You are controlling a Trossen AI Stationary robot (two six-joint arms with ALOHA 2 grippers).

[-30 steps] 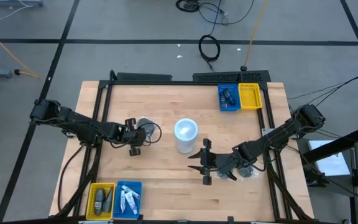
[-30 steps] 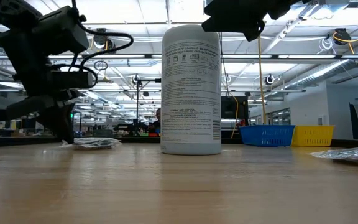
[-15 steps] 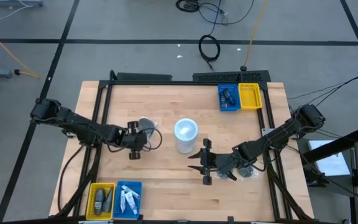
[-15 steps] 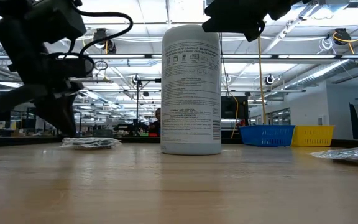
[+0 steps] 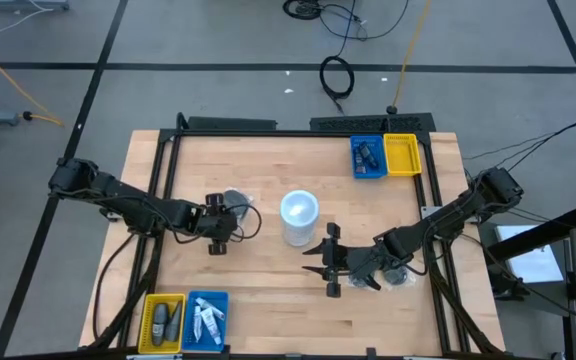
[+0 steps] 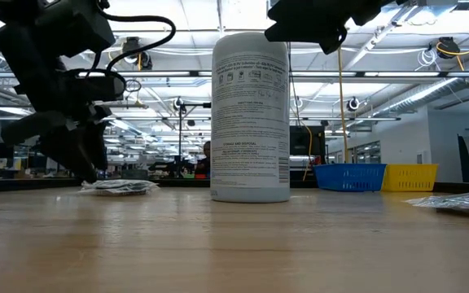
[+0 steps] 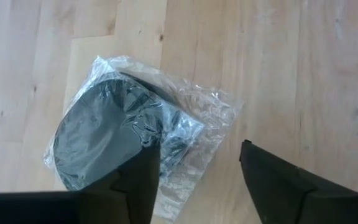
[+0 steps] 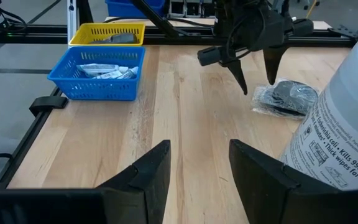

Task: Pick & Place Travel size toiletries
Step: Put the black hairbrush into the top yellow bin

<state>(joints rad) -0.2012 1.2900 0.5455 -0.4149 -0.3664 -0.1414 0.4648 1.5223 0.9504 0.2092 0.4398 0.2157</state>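
Note:
A dark grey round disc in a clear plastic bag [image 7: 104, 140] lies flat on the table, left of the white cylinder [image 5: 299, 215]. My left gripper [image 7: 197, 180] is open, fingers pointing down, at the bag's [image 5: 236, 203] near edge. My right gripper [image 5: 328, 262] hovers open near the table's middle, with nothing between its fingers [image 8: 148, 180]. More toiletries lie in the near-left yellow tray [image 5: 163, 320] and blue tray [image 5: 206, 318]. My left gripper comes from above, pointing down. One finger [image 7: 138, 180] shows in front of the bag's crinkled plastic [image 7: 173, 146]; whether it touches the bag, I cannot tell. The bagged disc lies flat on the wood.
The tall white cylinder [image 6: 251, 114] stands upright between the two arms. A blue tray [image 5: 368, 157] and a yellow tray [image 5: 402, 153] sit at the far right. Another clear bag [image 5: 400, 275] lies under the right arm. Bare wood lies between the cylinder and the near trays.
My left gripper has opened. The bagged disc has stayed flat on the table in the same place. My right arm has kept still.

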